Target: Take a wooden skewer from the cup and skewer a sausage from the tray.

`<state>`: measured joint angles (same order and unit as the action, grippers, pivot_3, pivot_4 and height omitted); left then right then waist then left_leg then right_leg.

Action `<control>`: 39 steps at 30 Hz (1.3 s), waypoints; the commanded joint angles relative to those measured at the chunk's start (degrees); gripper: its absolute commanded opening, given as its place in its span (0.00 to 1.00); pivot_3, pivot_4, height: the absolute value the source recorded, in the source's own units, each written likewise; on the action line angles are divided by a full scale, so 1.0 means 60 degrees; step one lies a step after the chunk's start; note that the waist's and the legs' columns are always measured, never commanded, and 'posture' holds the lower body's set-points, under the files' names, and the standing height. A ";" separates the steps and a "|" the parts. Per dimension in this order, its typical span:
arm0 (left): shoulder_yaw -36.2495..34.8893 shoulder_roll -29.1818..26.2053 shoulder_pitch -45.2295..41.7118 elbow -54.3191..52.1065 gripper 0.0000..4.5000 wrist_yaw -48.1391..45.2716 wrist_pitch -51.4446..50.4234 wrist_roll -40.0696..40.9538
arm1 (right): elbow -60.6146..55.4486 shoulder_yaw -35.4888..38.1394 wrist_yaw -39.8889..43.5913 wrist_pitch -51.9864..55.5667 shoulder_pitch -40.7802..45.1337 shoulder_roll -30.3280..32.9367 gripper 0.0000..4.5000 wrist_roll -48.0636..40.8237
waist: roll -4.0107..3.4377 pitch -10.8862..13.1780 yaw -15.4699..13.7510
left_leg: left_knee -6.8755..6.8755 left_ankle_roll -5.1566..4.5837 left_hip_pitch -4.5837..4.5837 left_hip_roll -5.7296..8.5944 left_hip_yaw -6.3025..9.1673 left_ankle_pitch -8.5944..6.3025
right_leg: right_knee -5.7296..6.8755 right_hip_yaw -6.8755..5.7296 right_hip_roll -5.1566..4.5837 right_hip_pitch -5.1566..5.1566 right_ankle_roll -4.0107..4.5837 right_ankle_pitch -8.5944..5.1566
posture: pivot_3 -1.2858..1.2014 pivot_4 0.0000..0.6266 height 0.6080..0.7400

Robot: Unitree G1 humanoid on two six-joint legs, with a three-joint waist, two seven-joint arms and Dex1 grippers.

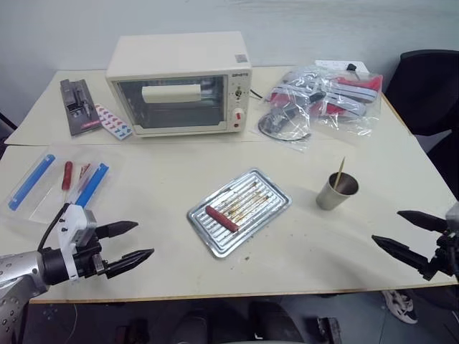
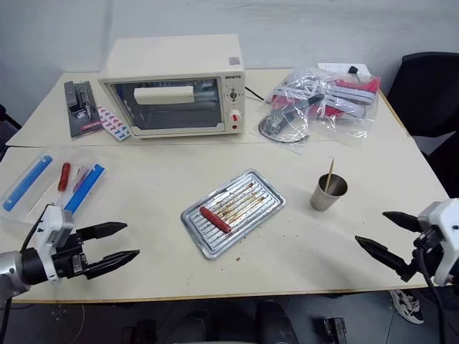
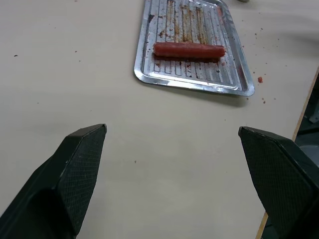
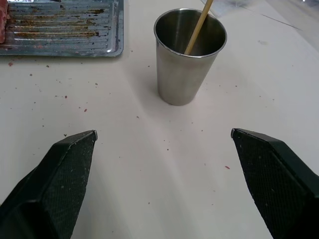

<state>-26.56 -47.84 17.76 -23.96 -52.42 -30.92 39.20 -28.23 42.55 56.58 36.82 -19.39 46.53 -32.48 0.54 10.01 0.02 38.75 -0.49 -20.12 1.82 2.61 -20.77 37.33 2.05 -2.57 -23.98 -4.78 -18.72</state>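
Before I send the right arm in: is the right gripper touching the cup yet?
Apart. In the right wrist view the right gripper is wide open, with bare table between its fingertips and the cup. The skewer stands inside.

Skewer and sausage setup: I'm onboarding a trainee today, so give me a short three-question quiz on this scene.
1. True or false: the wooden skewer lies on the tray.
2. Which gripper is nearer the cup? A) left gripper B) right gripper
3. Fill in: on the tray lies one ___.

Key:
1. False; it stands leaning in the cup.
2. B.
3. sausage; both grippers are open and hold nothing.
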 commanded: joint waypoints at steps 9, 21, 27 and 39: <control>0.0120 0.0387 -0.0314 -0.0124 1.00 0.0334 0.0235 -0.0312 | 0.0089 -0.0430 -0.0259 -0.0154 0.0278 0.0174 1.00 -0.0153 | -0.0001 0.0001 -0.0020 | 0.0001 0.0000 -0.0002 0.0000 0.0005 -0.0001 | -0.0001 -0.0004 -0.0001 0.0001 0.0000 0.0000 | 0.52 0.24 1.00; 0.1093 -0.0192 -0.2892 0.0271 1.00 -0.0427 -0.0692 0.0607 | 0.0665 -0.0955 -0.1346 0.0482 0.2601 0.0335 1.00 -0.0760 | -0.0004 0.0002 -0.0014 | 0.0019 0.0054 -0.0011 0.0002 0.0013 0.0029 | 0.0003 -0.0013 -0.0001 0.0001 -0.0002 0.0001 | 0.52 0.24 1.00; 0.2649 -0.0194 -0.6037 0.0975 1.00 -0.1259 -0.1733 0.1232 | 0.1324 -0.1344 -0.1998 0.1750 0.4801 0.0644 1.00 -0.1821 | -0.0006 0.0005 -0.0005 | 0.0028 0.0055 -0.0019 0.0002 0.0017 0.0030 | 0.0008 -0.0019 0.0000 -0.0005 -0.0003 0.0002 | 0.52 0.24 1.00; 0.5000 0.1514 -0.9140 0.2243 1.00 -0.2005 -0.1773 0.0546 | 0.2343 -0.3539 -0.3697 0.1941 0.6465 -0.0236 1.00 -0.0901 | -0.0005 0.0004 0.0017 | 0.0075 0.0069 -0.0142 0.0008 0.0008 0.0042 | 0.0073 -0.0013 0.0005 -0.0141 -0.0008 0.0005 | 0.52 0.24 1.00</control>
<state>3.16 -38.98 -35.80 -10.34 -63.80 -42.73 43.22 -13.60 21.01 35.43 48.91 18.46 45.47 -38.19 0.51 10.03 0.12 39.23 -0.06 -21.07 1.87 2.66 -20.49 37.77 1.97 -2.54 -24.94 -4.83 -18.69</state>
